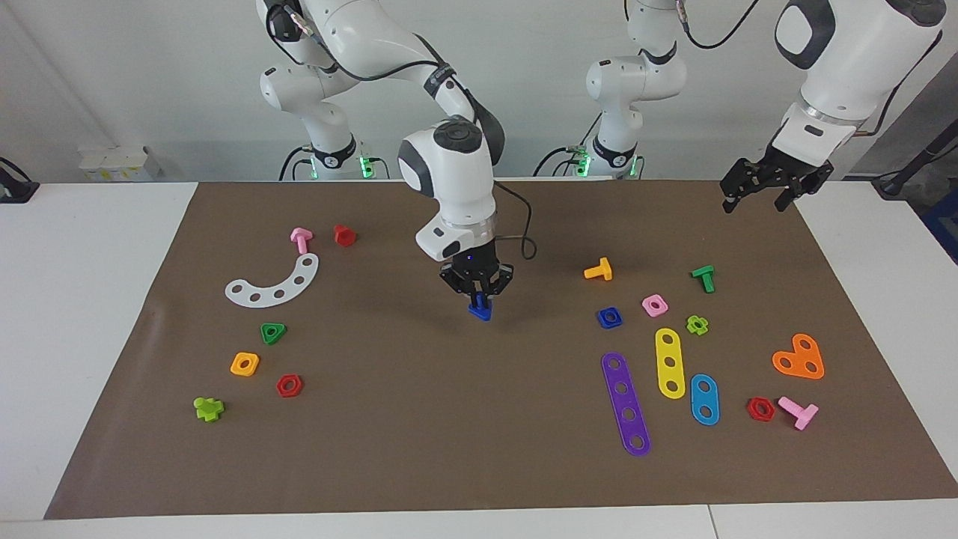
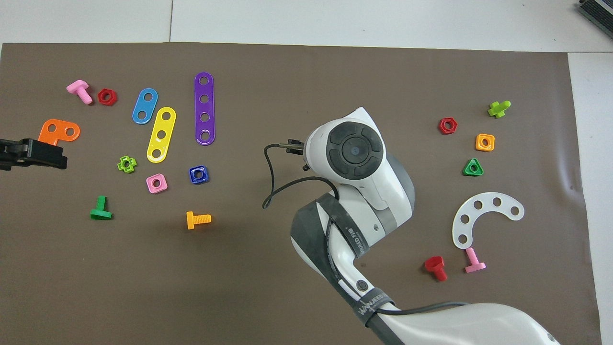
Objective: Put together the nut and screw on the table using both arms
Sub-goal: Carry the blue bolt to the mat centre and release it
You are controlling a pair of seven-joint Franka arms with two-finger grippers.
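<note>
The right pincer (image 1: 479, 293), at the centre of the facing view, is clamped on the screw (image 1: 480, 310) (whether it touches the table (image 1: 419, 419) I cannot tell). The step in hand looks like carrying the screw toward the nut (image 1: 609, 317), lying right of centre beside a pink square nut (image 1: 654, 305). Next, the left pincer (image 1: 763, 185), waiting spread apart at the upper right, must fetch the nut; an orange screw (image 1: 599, 270) lies clear of it.

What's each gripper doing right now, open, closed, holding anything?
Right gripper: closed on the blue screw, over the middle of the brown sheet.
Left gripper: open, empty, waiting.
</note>
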